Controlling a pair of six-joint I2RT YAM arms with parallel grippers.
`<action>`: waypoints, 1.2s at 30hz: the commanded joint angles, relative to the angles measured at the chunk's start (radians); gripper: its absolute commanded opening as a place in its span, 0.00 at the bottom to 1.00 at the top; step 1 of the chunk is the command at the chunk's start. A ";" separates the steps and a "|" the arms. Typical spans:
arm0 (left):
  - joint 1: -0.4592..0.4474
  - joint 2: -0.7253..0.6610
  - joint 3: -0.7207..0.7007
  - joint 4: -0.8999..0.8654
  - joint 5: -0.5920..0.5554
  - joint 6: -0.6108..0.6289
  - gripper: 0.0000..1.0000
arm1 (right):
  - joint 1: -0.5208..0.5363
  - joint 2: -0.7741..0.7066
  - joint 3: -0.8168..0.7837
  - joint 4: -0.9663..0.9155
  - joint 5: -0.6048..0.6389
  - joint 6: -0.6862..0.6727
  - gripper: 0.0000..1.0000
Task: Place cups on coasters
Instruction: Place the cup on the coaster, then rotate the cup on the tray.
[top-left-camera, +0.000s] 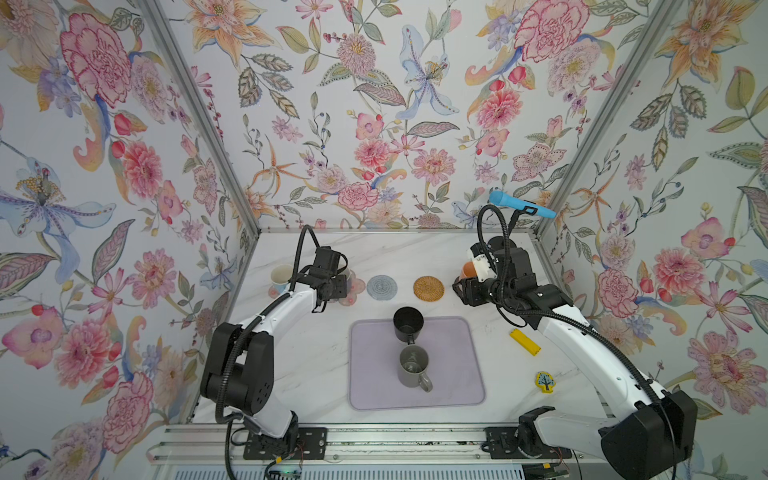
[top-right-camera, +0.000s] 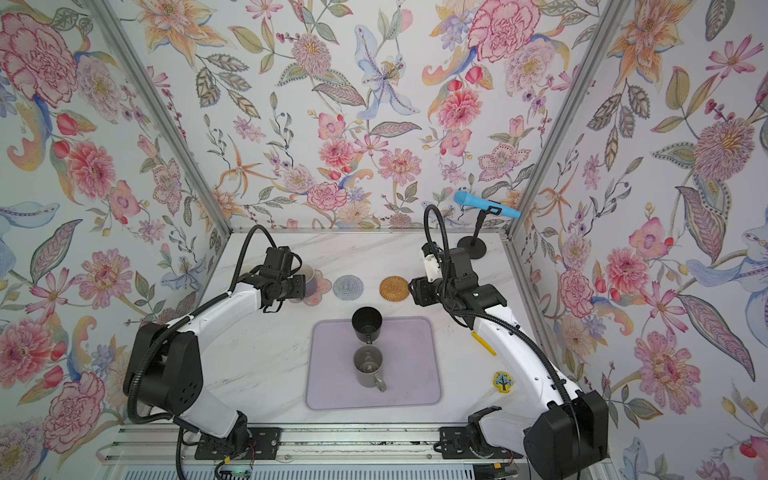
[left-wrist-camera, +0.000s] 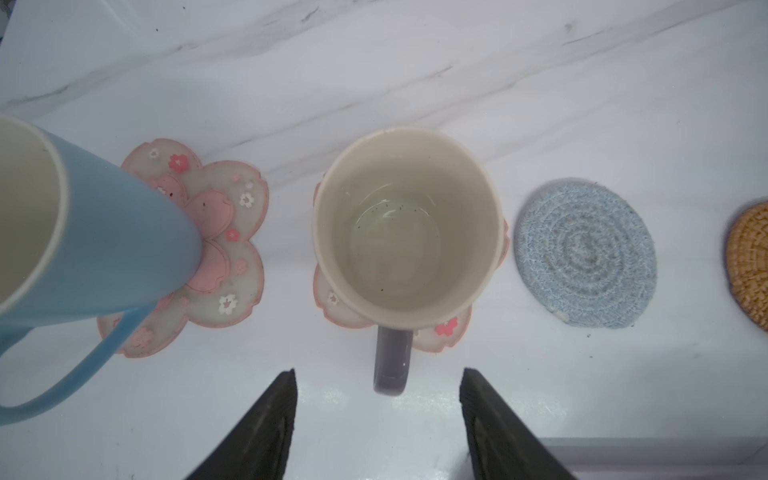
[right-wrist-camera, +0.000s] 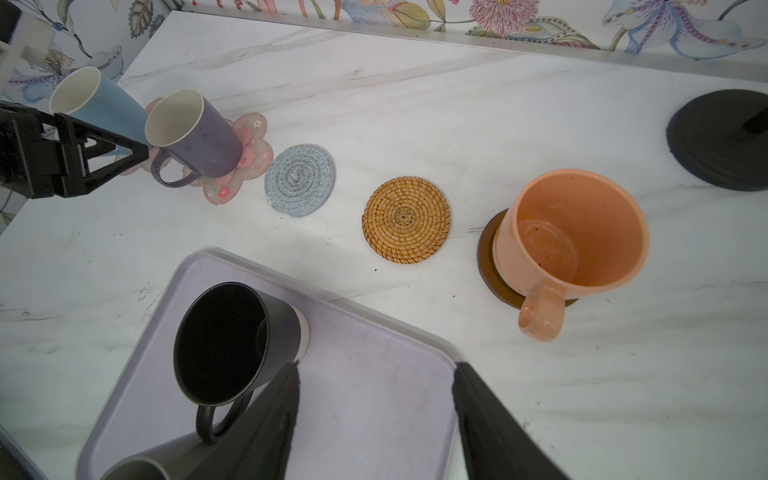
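The left pincer (left-wrist-camera: 378, 424) and right pincer (right-wrist-camera: 376, 415) stand open, empty. A crooked left retreat could snag the purple-grey mug (left-wrist-camera: 405, 224) by its handle, dragging it off its flower coaster (left-wrist-camera: 449, 332).

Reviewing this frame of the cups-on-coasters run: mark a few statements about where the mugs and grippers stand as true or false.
1. The peach-orange mug stands on the dark brown wooden coaster. True.
2. The woven tan coaster has a mug on it. False: it is bare.
3. The black mug and the grey mug both stand on the lilac mat. True.
4. The left gripper is clamped on the handle of the purple-grey mug. False: its jaws stand apart and the handle lies free between their tips.
5. The light blue mug lies on its side. False: it stands upright on a pink flower coaster.
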 joint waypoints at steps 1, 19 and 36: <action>0.001 -0.072 0.023 -0.071 -0.026 -0.006 0.66 | -0.004 -0.010 0.003 -0.006 0.000 0.010 0.61; 0.001 -0.277 -0.089 -0.124 -0.045 -0.002 0.70 | 0.034 -0.097 -0.045 -0.005 0.015 0.044 0.61; -0.019 -0.281 -0.053 -0.197 0.074 0.086 0.63 | 0.069 -0.145 -0.134 -0.015 -0.063 -0.012 0.62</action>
